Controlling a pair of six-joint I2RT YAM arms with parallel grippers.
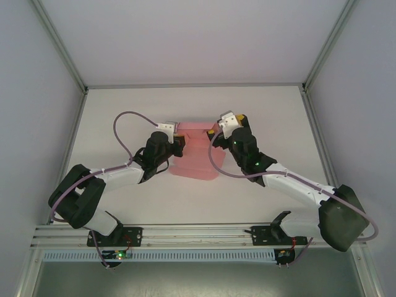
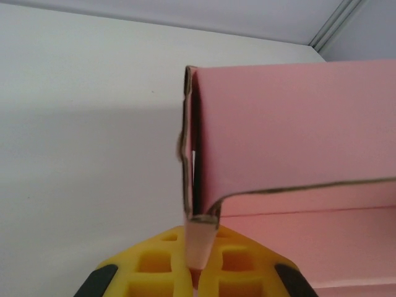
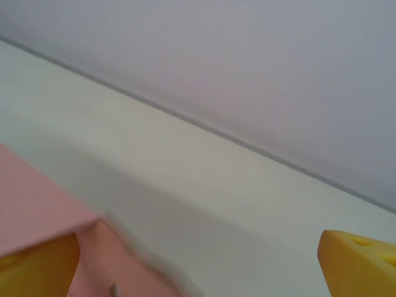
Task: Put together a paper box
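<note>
The paper box [image 1: 197, 156] lies in the middle of the surface [image 1: 272, 117], part-folded, between my two wrists as seen from above. My left jaws are at its 9 o'clock edge, closed tight on a thin tab of pink card. In the left wrist view that tab runs down between my yellow fingers [image 2: 154, 263] at 6 o'clock. Above it a side wall of the box stands upright, with a further panel bending over toward 3 o'clock.

I judge that this pinch does two jobs. It props the wall up along its crease, and it anchors the light card so it cannot slide while the other side is worked.

My right jaws stand wide apart at the box's 1 o'clock corner and grip nothing. In the right wrist view one finger [image 3: 37, 263] at 7 o'clock is partly behind a pink edge. The other, at 4 o'clock, hangs over bare surface, well apart from the card. I take this wide stance as readiness to catch or press that far flap. The card looks thin, so a hard pull from the left could crease or tear the tab.
</note>
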